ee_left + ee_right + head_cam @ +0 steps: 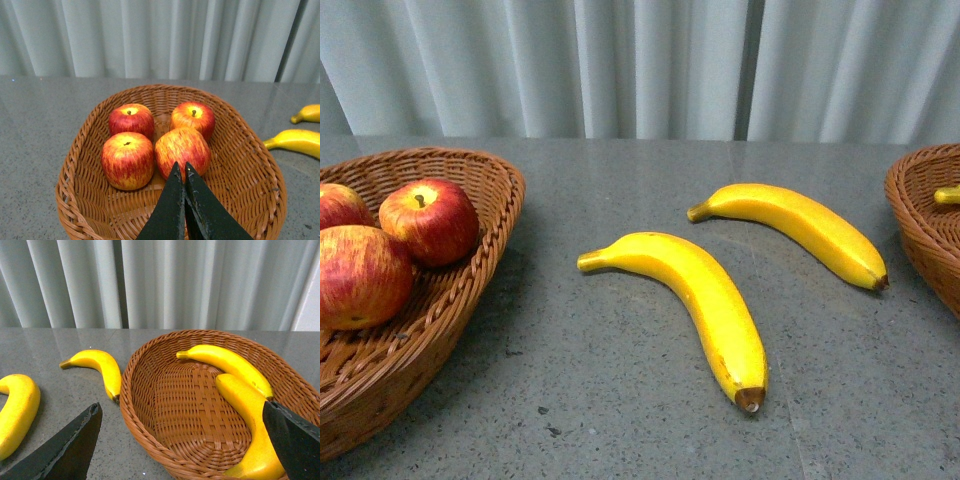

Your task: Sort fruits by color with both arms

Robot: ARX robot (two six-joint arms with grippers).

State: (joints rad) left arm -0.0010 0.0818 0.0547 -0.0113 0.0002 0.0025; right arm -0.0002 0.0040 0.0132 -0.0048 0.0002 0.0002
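Several red apples (pixel 182 147) streaked yellow lie in the left wicker basket (pixel 250 165); three of them (pixel 430 220) show in the front view. Two yellow bananas lie on the grey table, one nearer (pixel 705 300) and one farther (pixel 800 225). Two more bananas (pixel 247 410) lie in the right wicker basket (pixel 145 410). My left gripper (pixel 181 164) is shut and empty, just above the near apples. My right gripper (pixel 181 407) is open and empty, its fingers (pixel 75 440) spread wide over the right basket's near rim. Neither arm shows in the front view.
The left basket (pixel 470 290) stands at the table's left edge and the right basket (pixel 920 230) at its right edge. A pale pleated curtain (pixel 640 60) hangs behind the table. The two loose bananas also show in the right wrist view (pixel 100 365).
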